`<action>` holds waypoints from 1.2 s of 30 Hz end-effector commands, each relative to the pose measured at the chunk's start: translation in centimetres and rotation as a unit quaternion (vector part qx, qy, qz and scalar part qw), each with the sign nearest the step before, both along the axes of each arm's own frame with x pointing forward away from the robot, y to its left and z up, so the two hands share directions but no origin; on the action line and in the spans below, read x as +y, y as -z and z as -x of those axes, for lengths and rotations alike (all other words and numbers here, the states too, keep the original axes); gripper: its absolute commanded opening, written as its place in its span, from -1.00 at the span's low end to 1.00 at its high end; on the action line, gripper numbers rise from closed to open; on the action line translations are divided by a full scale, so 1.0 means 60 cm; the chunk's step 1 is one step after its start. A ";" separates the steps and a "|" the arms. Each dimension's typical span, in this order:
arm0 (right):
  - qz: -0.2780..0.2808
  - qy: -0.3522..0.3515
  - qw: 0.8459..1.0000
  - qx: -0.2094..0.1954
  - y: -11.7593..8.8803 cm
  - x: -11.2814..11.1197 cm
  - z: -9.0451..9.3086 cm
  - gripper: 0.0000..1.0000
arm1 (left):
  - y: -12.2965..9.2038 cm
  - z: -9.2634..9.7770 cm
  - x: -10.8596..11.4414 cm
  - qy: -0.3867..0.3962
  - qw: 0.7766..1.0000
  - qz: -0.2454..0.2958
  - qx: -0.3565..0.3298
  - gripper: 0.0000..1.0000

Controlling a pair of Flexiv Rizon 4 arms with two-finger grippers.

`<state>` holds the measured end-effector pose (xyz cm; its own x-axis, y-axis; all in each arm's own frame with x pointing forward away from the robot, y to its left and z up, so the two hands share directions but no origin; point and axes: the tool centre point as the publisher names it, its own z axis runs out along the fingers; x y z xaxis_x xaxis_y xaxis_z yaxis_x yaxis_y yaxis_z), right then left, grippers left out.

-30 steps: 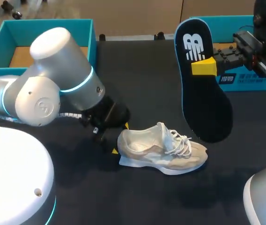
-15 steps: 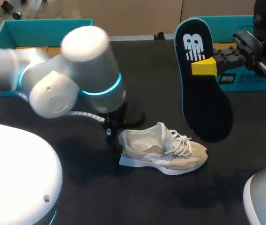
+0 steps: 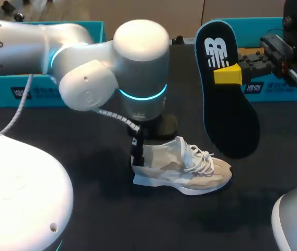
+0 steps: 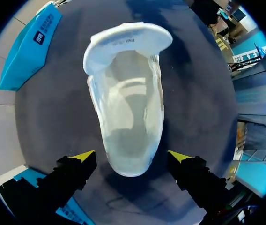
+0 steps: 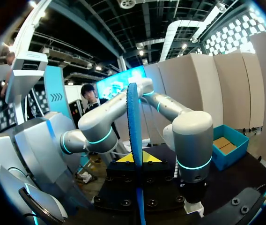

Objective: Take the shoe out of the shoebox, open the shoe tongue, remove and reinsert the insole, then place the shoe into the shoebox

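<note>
R gripper clamps insole — aloft.

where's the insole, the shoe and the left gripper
insole (image 3: 229, 112): head view, middle of its dark face.
shoe (image 3: 182, 170): head view, side of the upper.
left gripper (image 4: 130, 154): left wrist view, midway between its yellow tips.

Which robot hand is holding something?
The right gripper: it pinches the black insole, held up in the air. The left gripper is open, straddling the heel of the shoe without gripping it.
</note>
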<state>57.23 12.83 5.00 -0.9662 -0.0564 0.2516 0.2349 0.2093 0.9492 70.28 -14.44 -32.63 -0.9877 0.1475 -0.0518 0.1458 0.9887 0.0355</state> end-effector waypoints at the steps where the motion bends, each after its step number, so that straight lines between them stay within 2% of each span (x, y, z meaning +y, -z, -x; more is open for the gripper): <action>1: 0.002 -0.002 1.000 0.001 -0.001 0.004 -0.004 -1.00 | -0.023 0.003 -0.019 -0.002 1.000 -0.009 -0.011 1.00; 9: 0.002 -0.002 1.000 0.001 -0.001 0.004 -0.004 -1.00 | -0.009 -0.024 -0.084 -0.017 1.000 0.004 -0.006 1.00; 16: 0.002 -0.002 1.000 0.001 -0.001 0.004 -0.004 -1.00 | 0.016 -0.044 -0.123 -0.033 0.999 0.008 -0.001 1.00; 23: 0.002 -0.002 1.000 0.001 -0.001 0.004 -0.004 -1.00 | 0.042 -0.046 -0.154 -0.042 0.999 0.009 0.010 1.00; 30: 0.002 -0.002 1.000 0.001 -0.001 0.004 -0.004 -1.00 | 0.057 -0.049 -0.162 -0.047 0.999 0.000 0.007 0.96; 32: 0.002 -0.002 1.000 0.001 -0.001 0.004 -0.004 -1.00 | 0.065 -0.053 -0.165 -0.052 0.999 -0.007 0.007 0.86; 33: 0.002 -0.002 1.000 0.001 -0.001 0.004 -0.004 -1.00 | 0.067 -0.054 -0.166 -0.054 0.998 -0.009 0.007 0.73; 34: 0.002 -0.002 1.000 0.001 -0.001 0.004 -0.004 -1.00 | 0.069 -0.054 -0.166 -0.054 0.998 -0.010 0.012 0.55; 36: 0.002 -0.002 1.000 0.001 -0.001 0.004 -0.004 -1.00 | 0.071 -0.055 -0.163 -0.054 0.998 -0.010 0.014 0.01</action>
<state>57.23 12.82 4.99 -0.9662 -0.0564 0.2515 0.2349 0.2091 0.9493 73.30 -23.89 -36.47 -0.9988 0.0403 -0.0291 0.0388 0.9981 0.0479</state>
